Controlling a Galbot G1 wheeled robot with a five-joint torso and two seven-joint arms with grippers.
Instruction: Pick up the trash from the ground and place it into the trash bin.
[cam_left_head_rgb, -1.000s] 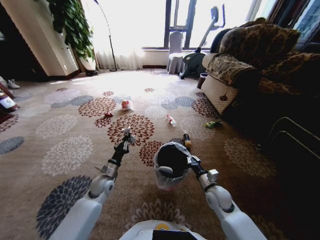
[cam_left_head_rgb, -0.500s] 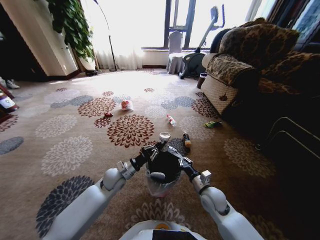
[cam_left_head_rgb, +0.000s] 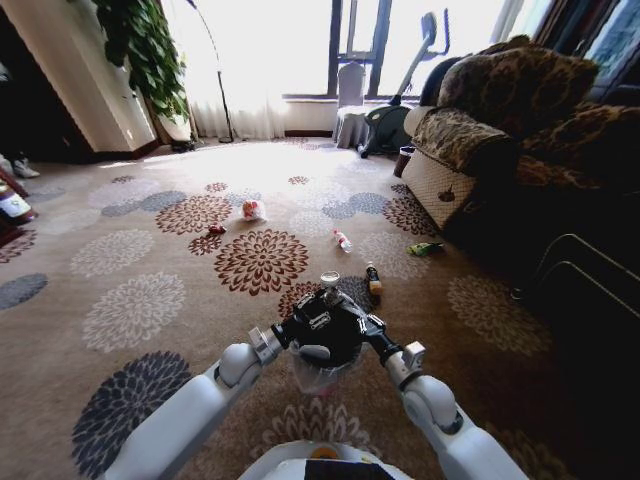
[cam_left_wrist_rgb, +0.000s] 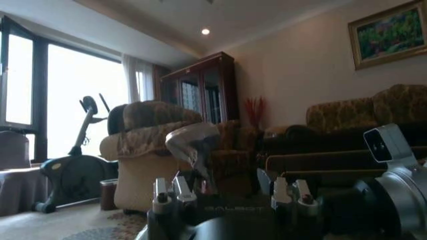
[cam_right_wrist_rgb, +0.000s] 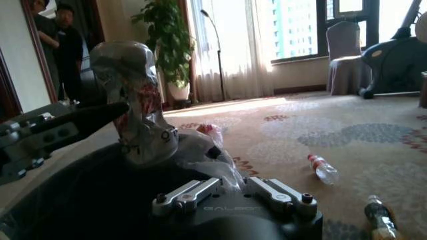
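1. My right gripper (cam_left_head_rgb: 352, 325) is clamping the rim of the bag-lined trash bin (cam_left_head_rgb: 325, 360), holding it up near me.
2. My left gripper (cam_left_head_rgb: 327, 296) is letting go of a small can (cam_left_head_rgb: 329, 281) upright over the bin's far rim.
3. Farther off, a clear plastic bottle (cam_left_head_rgb: 343, 240) is lying on the carpet.

We see open carpet (cam_left_head_rgb: 130, 300) ahead to the left; the sofa (cam_left_head_rgb: 520, 150) blocks the right side.

the left gripper (cam_left_head_rgb: 322, 303) covers part of the trash bin (cam_left_head_rgb: 318, 368), partly hiding its opening.
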